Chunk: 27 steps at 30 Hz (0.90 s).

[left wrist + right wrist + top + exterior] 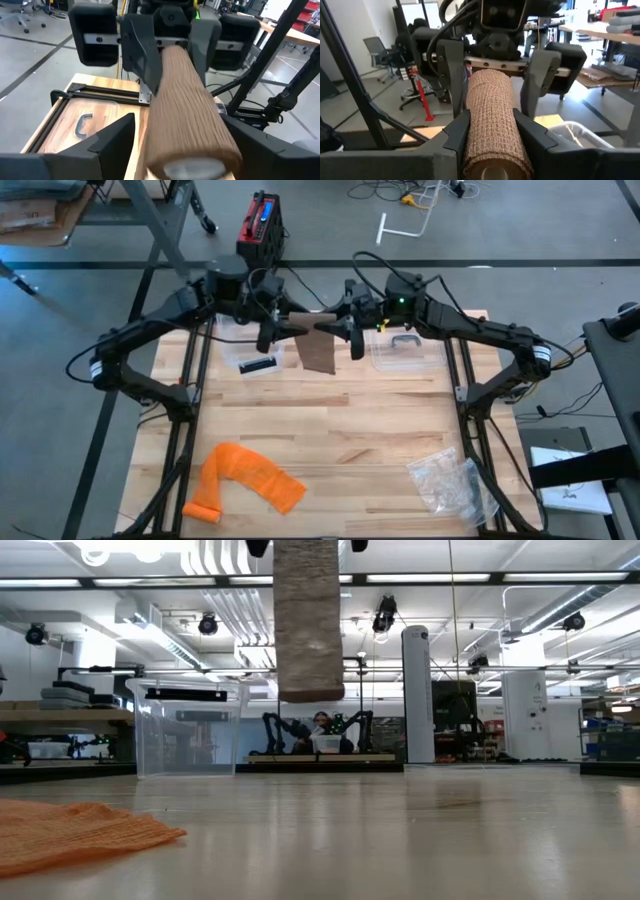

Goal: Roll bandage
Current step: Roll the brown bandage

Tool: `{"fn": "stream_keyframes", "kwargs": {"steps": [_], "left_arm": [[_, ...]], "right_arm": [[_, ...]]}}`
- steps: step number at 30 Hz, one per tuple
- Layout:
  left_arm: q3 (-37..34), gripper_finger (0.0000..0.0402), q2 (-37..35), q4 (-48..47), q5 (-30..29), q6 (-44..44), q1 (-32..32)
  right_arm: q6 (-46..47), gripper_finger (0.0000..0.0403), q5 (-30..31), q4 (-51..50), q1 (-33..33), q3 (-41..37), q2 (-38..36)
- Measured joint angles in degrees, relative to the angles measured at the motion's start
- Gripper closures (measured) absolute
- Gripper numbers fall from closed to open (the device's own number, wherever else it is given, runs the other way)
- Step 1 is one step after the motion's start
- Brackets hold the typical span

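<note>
Orange mesh point(70, 832) lay nearest the low camera, while the bandage roll point(312, 326) hung above the table's far edge, the right gripper point(492, 131) clamping it and the left gripper point(175, 145) seemingly wide, so turns should stay even, tail point(319, 353) taut.

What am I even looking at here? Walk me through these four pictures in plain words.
It is a robot with two dark arms at a wooden table. One picture looks straight down, one looks level across the tabletop, and two come from cameras on the wrists. Between them the arms hold a brown bandage roll in the air; its loose end hangs down. The right gripper is shut on the roll. The left gripper stands wide around its other end. On the table lie an orange bandage, a clear plastic bag, a clear box and its lid.
</note>
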Motion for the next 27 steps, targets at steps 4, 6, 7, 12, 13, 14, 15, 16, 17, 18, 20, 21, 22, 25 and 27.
{"fn": "stream_keyframes", "kwargs": {"steps": [4,6,7,12,13,14,15,16,17,18,20,21,22,25,27], "left_arm": [[0.0,0.0154,1.1,1.1,0.1,0.1,0.0],[0.0,0.0165,1.2,1.1,0.1,0.5,0.0],[0.0,0.0171,1.2,1.2,0.1,0.6,0.0],[0.0,0.0205,1.1,2.6,0.2,0.6,0.0],[0.0,0.0214,1.1,2.6,0.4,0.6,0.0],[0.0,0.0223,1.1,2.6,0.7,0.6,0.0],[0.0,0.0233,1.1,2.6,1.0,0.6,0.0],[0.0,0.0244,1.1,2.6,1.2,0.6,0.0],[0.0,0.0255,1.1,2.5,1.2,0.6,0.0],[0.0,0.0267,1.1,2.5,1.2,0.6,0.0],[0.0,0.0289,1.1,2.5,1.2,0.9,0.0],[0.0,0.03,1.1,2.4,1.1,1.4,0.0],[0.0,0.0308,1.1,2.5,1.2,2.1,0.0],[0.0,0.0325,1.0,2.8,1.1,4.9,0.0],[-0.1,0.0327,0.9,3.4,1.1,7.0,0.0]], "right_arm": [[0.0,0.0294,0.2,-0.2,0.0,0.0,0.0],[0.0,0.0294,0.2,-0.2,0.0,0.0,0.0],[0.0,0.0293,0.2,-0.2,0.0,0.0,0.0],[-0.6,0.0295,0.7,-0.3,0.0,0.0,0.0],[-0.7,0.0296,1.1,-0.4,0.0,0.0,0.0],[-0.7,0.0298,1.4,-0.4,0.0,0.0,0.0],[-0.7,0.0298,1.5,-0.4,0.0,0.0,0.0],[-0.7,0.0298,1.6,-0.4,0.0,0.0,0.0],[-0.6,0.0297,1.5,-0.5,0.0,0.0,0.0],[-0.4,0.0295,1.5,-0.5,0.0,0.0,0.0],[0.5,0.0291,1.6,-0.7,0.0,0.0,0.0],[1.3,0.0288,1.6,-0.8,0.0,0.0,0.0],[2.4,0.0286,1.6,-0.9,0.0,0.0,0.0],[8.5,0.0275,1.5,-0.8,0.0,0.1,0.0],[13.7,0.0262,1.4,-0.8,0.0,0.1,-0.2]]}}
